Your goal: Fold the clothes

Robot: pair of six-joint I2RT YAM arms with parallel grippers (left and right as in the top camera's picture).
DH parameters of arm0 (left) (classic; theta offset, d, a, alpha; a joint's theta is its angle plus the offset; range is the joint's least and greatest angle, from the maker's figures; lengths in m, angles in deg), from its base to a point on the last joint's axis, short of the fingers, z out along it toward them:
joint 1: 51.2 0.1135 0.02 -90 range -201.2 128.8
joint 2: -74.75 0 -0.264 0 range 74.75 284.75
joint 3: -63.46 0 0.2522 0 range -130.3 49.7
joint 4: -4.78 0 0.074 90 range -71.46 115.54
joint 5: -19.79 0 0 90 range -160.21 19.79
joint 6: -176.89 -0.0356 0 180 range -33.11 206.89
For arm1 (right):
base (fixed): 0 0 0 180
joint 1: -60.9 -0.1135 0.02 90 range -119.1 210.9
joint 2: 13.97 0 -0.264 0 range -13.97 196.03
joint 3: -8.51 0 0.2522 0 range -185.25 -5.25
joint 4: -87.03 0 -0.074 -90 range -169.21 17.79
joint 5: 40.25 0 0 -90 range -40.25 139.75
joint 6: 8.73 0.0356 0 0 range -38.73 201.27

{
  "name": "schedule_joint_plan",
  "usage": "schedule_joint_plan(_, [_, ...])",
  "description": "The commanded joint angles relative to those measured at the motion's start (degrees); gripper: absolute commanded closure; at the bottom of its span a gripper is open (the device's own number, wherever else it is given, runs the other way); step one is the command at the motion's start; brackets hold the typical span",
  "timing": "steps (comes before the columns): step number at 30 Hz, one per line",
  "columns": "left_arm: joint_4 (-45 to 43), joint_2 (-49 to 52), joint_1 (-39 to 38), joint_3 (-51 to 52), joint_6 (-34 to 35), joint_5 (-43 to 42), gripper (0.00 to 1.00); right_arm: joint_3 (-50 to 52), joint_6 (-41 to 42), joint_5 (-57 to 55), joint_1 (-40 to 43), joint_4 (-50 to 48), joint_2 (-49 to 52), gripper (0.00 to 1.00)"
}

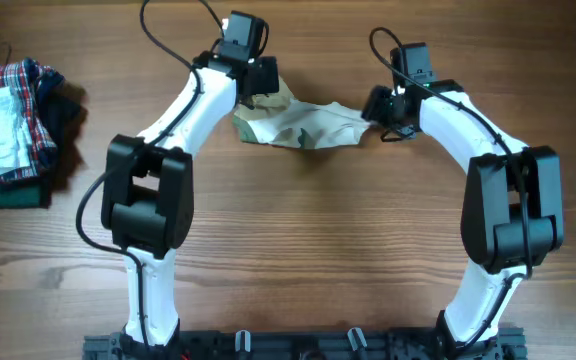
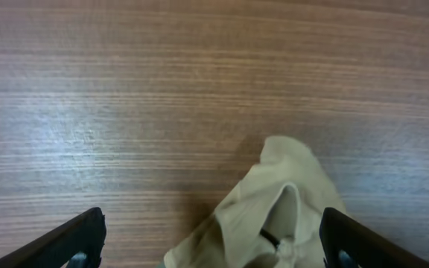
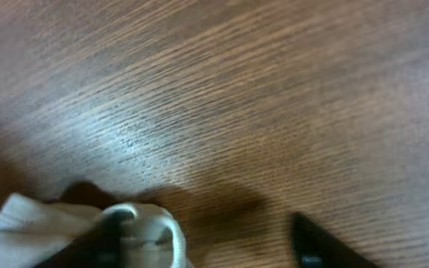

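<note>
The clothes [image 1: 303,124], a small cream and tan garment, lie crumpled on the wooden table between my two arms. My left gripper [image 1: 259,84] hangs over its left end. In the left wrist view the left gripper [image 2: 211,223] is open, its black fingertips [image 2: 80,237] wide apart, and a tan fold of the clothes [image 2: 285,197] rises between them, nearer the right finger. My right gripper [image 1: 384,110] is at the garment's right end. In the right wrist view the right gripper [image 3: 207,240] is open; a white hem of the clothes [image 3: 151,223] lies against its blurred left finger, with bare wood in the gap.
A stack of folded clothes [image 1: 8,130], with a red-and-blue plaid piece on top and dark green cloth beneath, sits at the table's left edge. Black cables loop above both wrists. The arm bases [image 1: 298,345] stand along the near edge.
</note>
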Motion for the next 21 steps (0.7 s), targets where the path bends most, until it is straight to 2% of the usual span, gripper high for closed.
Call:
schedule_joint_plan(1, [2.97,-6.12,0.35,-3.82,-1.49,0.92,0.09,-2.97,-12.09,0.79,0.15,0.85,-2.78,0.17])
schedule_joint_plan(3, [6.86,-8.46,0.35,-3.82,-0.66,0.55,0.16,-3.89,-13.05,1.20,-0.07,3.76,-5.92,0.18])
schedule_joint_plan(4, [9.88,-8.79,0.42,-3.82,0.72,0.48,0.33,-3.91,-14.91,2.38,-0.22,4.31,-7.52,0.23])
schedule_joint_plan(5, [12.50,-8.74,0.42,-3.80,1.84,0.50,0.54,-3.91,-18.23,5.75,-0.55,4.55,-9.16,0.31])
schedule_joint_plan(6, [15.17,-8.39,0.42,-3.80,2.38,-0.24,0.80,-3.93,-20.26,10.38,-1.11,5.20,-10.73,0.52])
schedule_joint_plan(7, [17.03,-7.96,0.42,-3.80,3.37,-2.40,0.96,-3.91,-22.25,14.25,-1.66,6.14,-11.58,0.72])
schedule_joint_plan(8, [17.77,-7.52,0.42,-3.80,3.32,-5.49,0.96,-3.91,-24.39,16.52,-2.19,6.97,-11.72,0.88])
schedule_joint_plan(9, [18.16,-7.06,0.42,-3.80,3.30,-8.41,0.96,-3.82,-25.81,17.11,-2.97,7.93,-11.63,0.96])
schedule_joint_plan(13, [17.55,-2.40,0.35,-3.80,3.43,-11.74,0.96,-2.14,-33.92,17.05,-7.82,8.50,-9.11,0.96])
schedule_joint_plan(21, [8.50,4.46,0.35,-3.80,3.41,-11.74,0.96,-1.97,-33.14,14.16,-8.79,4.61,0.37,0.96])
